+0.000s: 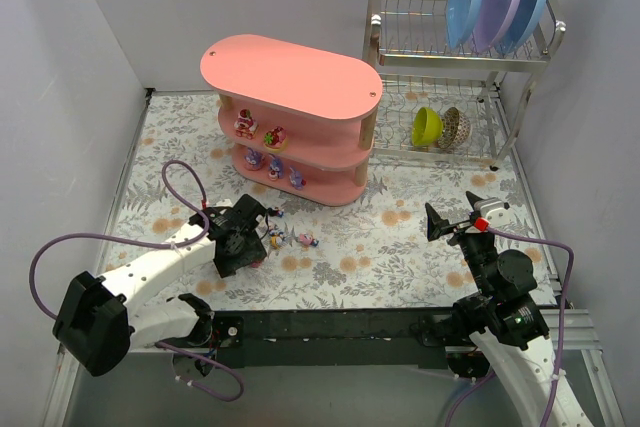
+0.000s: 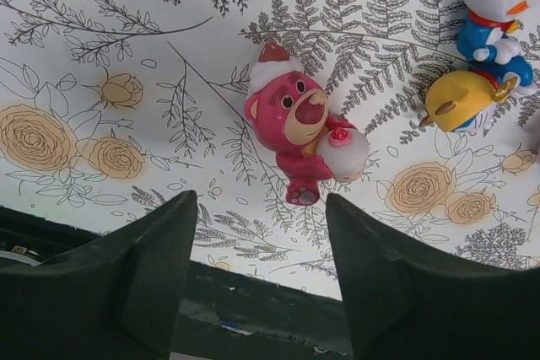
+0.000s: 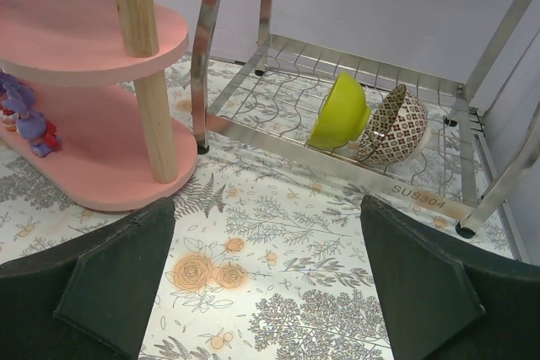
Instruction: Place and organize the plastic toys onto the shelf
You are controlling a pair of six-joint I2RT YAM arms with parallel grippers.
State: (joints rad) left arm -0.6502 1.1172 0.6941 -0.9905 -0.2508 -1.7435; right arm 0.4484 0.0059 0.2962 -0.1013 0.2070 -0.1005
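**Pickup lined up: left gripper over the pink bear figurine**

Jaws partly open on the left gripper, nothing held, and the pink bear figurine lies flat on the floral surface just ahead of the gap. Its feet point back toward the fingers, and it sits a touch nearer the right-hand one.

My read: nudge forward and slightly right to centre it, come straight down, and close across the body rather than the round white piece it clutches.

Watch the neighbours! A yellow-capped figurine and a blue-and-white cat figurine sit ahead and off to the right, near enough for a wide finger to clip.

The right gripper is open too, empty, with the pink shelf ahead to its left.
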